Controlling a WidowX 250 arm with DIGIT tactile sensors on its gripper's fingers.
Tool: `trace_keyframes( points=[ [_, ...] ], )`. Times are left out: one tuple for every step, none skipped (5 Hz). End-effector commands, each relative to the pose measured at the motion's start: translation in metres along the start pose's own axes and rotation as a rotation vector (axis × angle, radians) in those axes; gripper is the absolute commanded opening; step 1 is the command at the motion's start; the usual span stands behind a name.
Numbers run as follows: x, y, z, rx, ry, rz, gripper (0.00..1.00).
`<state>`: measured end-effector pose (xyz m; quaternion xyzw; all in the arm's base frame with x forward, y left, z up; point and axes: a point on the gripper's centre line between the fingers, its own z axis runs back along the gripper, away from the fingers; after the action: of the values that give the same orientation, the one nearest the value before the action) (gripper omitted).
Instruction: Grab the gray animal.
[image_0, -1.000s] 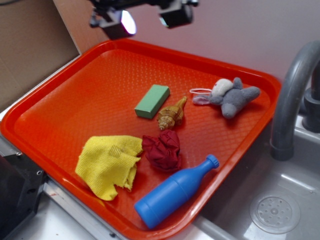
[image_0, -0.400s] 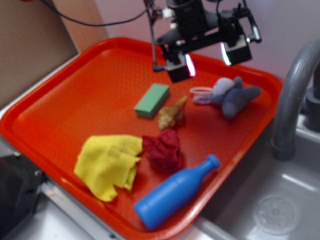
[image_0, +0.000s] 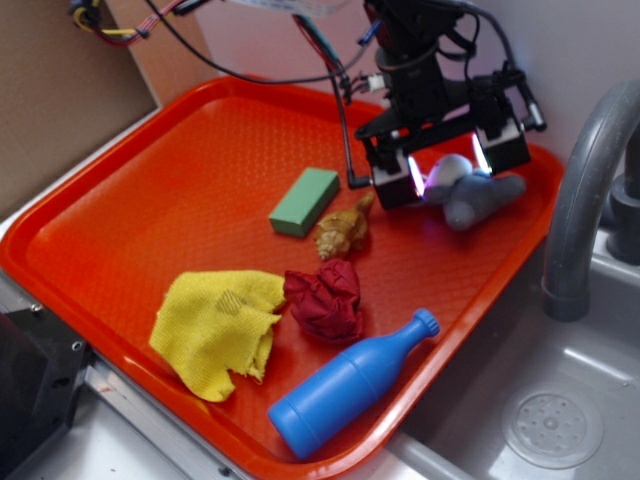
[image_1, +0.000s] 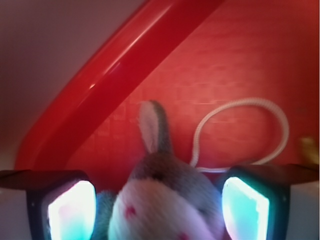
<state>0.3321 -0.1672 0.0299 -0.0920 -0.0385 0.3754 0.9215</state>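
The gripper hangs low over the far right corner of the red tray, jaws spread wide, one glowing pad on either side of the gray animal. From the wrist view the plush sits right between the pads, white face up, pink-lined ear poking toward the tray rim, its white loop curling beside it. The jaws pinch nothing. The seashell lies nearby.
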Motion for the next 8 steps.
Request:
trace_keyframes(
  points=[
    [0.001, -0.003, -0.001, -0.113, 0.112, -0.063, 0.00],
    [0.010, -0.003, 0.039, -0.141, 0.056, -0.244, 0.00],
    [0.020, 0.015, 0.097, -0.015, -0.111, -0.517, 0.00],
    [0.020, 0.034, 0.147, 0.041, -0.229, -0.601, 0.00],
    [0.022, 0.067, 0.192, 0.075, -0.222, -0.691, 0.00],
    [0.027, 0.093, 0.222, 0.119, -0.139, -0.816, 0.00],
    [0.028, 0.103, 0.251, 0.119, -0.145, -0.915, 0.00],
    [0.029, 0.115, 0.270, 0.153, -0.181, -0.945, 0.00]
  ],
)
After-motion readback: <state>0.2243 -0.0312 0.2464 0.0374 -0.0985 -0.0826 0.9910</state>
